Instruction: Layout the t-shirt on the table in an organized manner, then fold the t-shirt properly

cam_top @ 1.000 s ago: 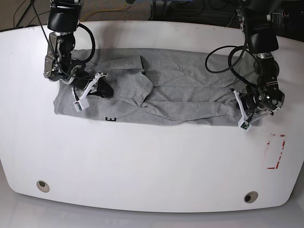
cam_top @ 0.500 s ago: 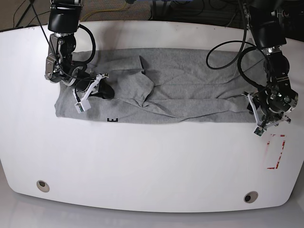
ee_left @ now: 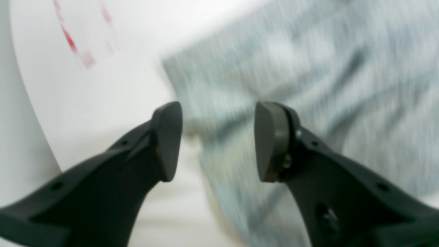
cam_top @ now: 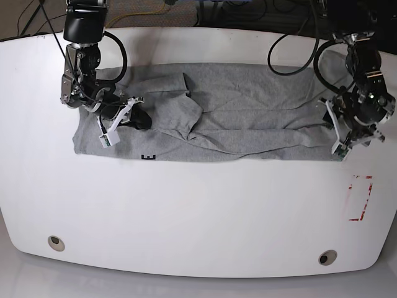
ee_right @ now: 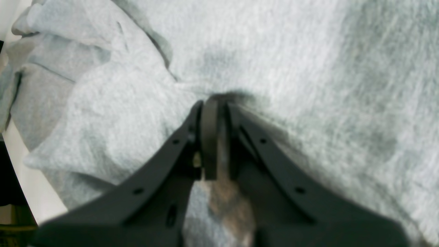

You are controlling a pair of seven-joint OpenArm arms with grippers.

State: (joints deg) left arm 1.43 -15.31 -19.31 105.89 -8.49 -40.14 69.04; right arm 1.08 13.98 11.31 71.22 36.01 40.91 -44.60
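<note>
Pinching a fold of the t-shirt (cam_top: 236, 118) near its sleeve end, the right gripper (ee_right: 215, 137) has its jaws clamped together on the grey cloth, while the left gripper (ee_left: 217, 140) hangs with jaws apart and empty over the opposite edge. The shirt lies stretched across the far half of the table (cam_top: 198, 211), wrinkled through the middle. Risk: a one-sided tug from the right could drag the whole shirt sideways, bunching the free end and deepening the creases.

One t-shirt (cam_top: 236, 115), one table (cam_top: 186, 211), two grommet holes (cam_top: 56, 242), two arms (cam_top: 77, 62)
</note>
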